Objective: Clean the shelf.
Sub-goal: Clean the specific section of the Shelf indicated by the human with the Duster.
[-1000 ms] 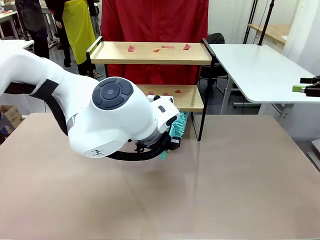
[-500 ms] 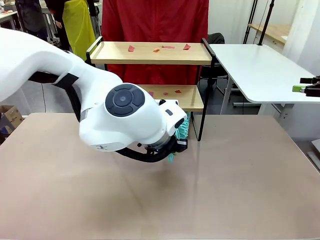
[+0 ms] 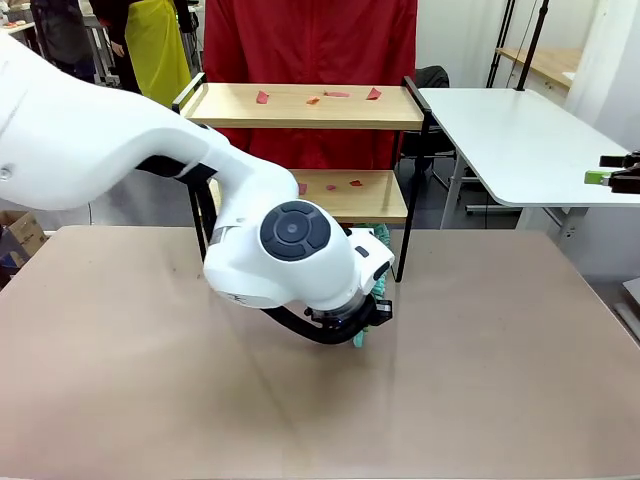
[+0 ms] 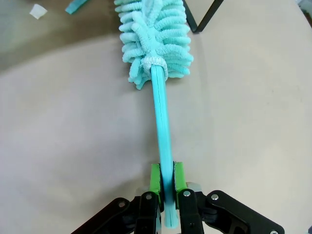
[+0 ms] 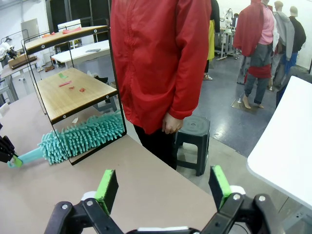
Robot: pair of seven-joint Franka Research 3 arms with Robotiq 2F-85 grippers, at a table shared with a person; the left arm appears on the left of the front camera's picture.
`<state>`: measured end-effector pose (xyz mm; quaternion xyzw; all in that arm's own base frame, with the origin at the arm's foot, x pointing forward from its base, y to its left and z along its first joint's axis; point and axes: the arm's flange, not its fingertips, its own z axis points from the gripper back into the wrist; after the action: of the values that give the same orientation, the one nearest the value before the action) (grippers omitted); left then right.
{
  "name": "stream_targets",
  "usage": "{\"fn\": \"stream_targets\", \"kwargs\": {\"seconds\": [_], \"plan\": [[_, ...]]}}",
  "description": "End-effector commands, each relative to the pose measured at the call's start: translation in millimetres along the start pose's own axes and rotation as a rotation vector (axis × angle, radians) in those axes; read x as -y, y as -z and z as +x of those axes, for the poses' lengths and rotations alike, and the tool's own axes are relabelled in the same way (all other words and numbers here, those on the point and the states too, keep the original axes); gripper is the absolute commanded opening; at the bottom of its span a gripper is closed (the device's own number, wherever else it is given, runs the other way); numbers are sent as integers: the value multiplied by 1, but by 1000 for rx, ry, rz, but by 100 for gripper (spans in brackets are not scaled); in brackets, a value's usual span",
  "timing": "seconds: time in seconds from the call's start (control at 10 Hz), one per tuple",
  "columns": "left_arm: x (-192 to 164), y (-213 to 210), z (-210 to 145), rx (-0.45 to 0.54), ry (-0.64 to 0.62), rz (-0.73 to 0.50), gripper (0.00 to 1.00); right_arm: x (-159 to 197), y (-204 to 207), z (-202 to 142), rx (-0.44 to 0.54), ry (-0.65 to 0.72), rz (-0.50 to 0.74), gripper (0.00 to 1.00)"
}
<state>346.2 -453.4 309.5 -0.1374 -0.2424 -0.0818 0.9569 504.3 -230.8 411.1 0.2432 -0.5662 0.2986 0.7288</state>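
Shelf (image 3: 300, 105) at far edge of bench (image 3: 500, 350); red scraps (image 3: 262, 97) on its top board, more on its lower board. Left fingers (image 4: 155, 179) clamped on teal duster (image 4: 161, 122) handle, head by shelf's front leg. Right fingers (image 5: 107, 187) wide apart, empty.

Left gripper (image 4: 165, 179) shifted right, carrying duster (image 4: 155, 34)

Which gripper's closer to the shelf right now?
Left. The left gripper, shut on the duster, sits just before the shelf; the right gripper hangs open, well off to one side.
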Motion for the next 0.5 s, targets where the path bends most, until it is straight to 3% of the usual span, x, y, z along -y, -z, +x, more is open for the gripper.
{"fn": "stream_targets", "kwargs": {"seconds": [0.0, 0.1, 0.4], "plan": [[7, 17, -2, 40, -60, 7, 13, -3, 2, 5, -12, 12, -15, 100], [0, 0, 0, 0, 0, 0, 13, -3, 2, 5, -12, 12, -15, 100], [2, 3, 3, -15, 3, 17, 13, -3, 2, 5, -12, 12, -15, 100]]}}
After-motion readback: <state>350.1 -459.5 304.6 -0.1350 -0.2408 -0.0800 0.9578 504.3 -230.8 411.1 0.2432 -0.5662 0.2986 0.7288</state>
